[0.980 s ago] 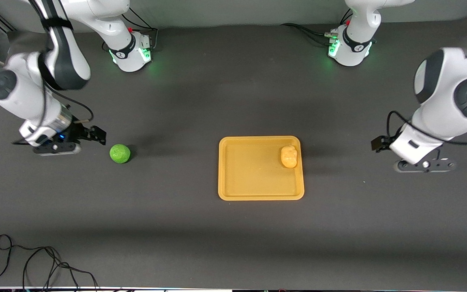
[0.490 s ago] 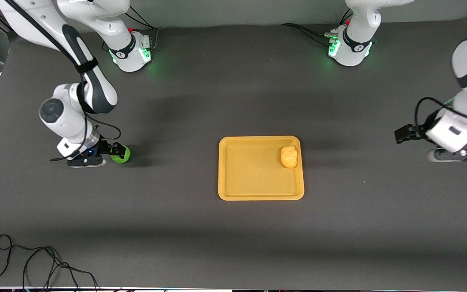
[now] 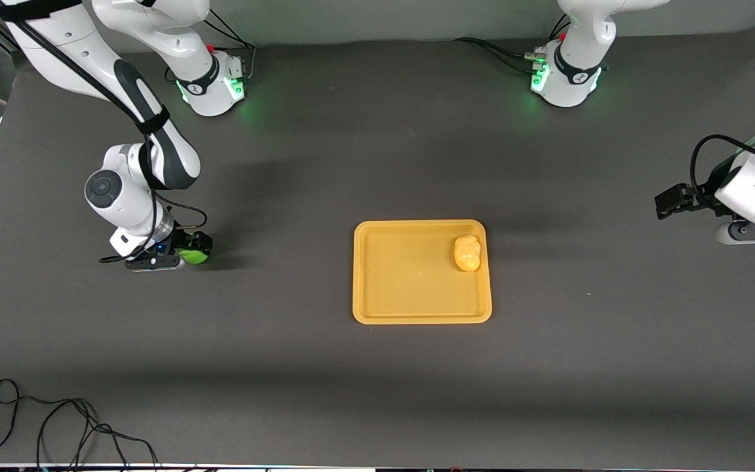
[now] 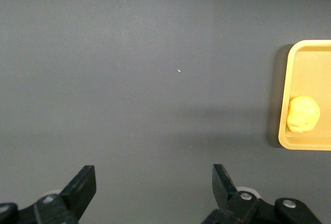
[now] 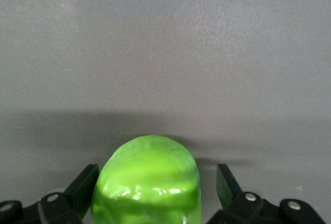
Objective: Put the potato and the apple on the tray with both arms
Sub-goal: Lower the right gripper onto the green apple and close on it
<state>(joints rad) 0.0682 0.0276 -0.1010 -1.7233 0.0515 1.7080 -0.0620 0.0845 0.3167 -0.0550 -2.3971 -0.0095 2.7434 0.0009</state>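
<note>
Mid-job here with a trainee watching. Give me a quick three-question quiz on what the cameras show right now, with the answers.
1. True or false: the lumpy yellow-orange potato already lies in the flat rectangular orange-yellow plastic tray.
2. Which hand has the round glossy green apple between its fingers?
A. the left hand
B. the right hand
C. neither
3. Fill in: the left hand's fingers are open and hold ____.

Key
1. True: it sits by the tray rim toward the left arm's end of the table.
2. B: the right hand's open fingers stand on either side of the apple, with gaps showing in the right wrist view, so not gripped yet.
3. Nothing: only bare table shows between them.
</note>
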